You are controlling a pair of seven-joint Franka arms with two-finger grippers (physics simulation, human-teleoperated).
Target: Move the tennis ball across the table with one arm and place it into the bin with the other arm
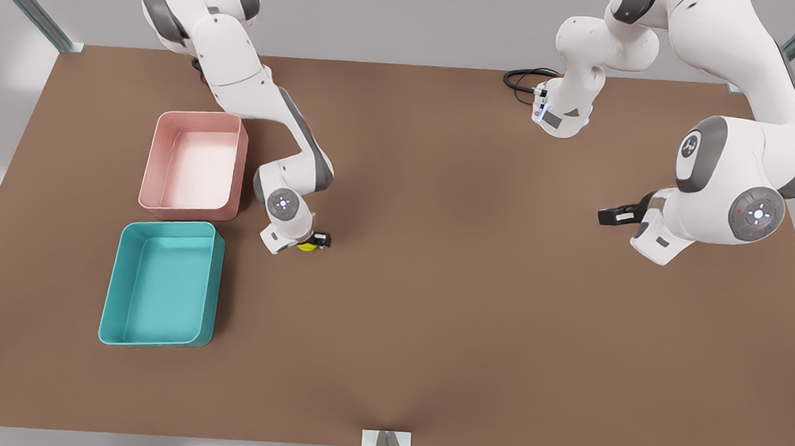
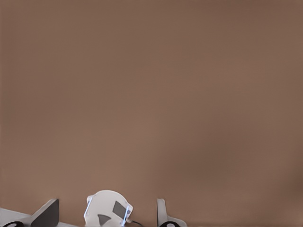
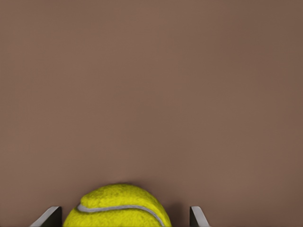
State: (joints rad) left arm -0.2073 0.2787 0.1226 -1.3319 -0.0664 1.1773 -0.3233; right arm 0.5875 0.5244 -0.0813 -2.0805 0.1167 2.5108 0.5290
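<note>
The yellow-green tennis ball rests on the brown table, a little to the front view's right of the two bins. My right gripper is down over the ball, open, with one finger on each side and a small gap to each. The teal bin lies at the front view's left, near the front edge. My left gripper waits open and holds nothing, hovering over the table at the front view's right.
A pale pink tray stands just behind the teal bin, close to the right arm's forearm. A black cable lies coiled at the table's back edge, beside a white arm part.
</note>
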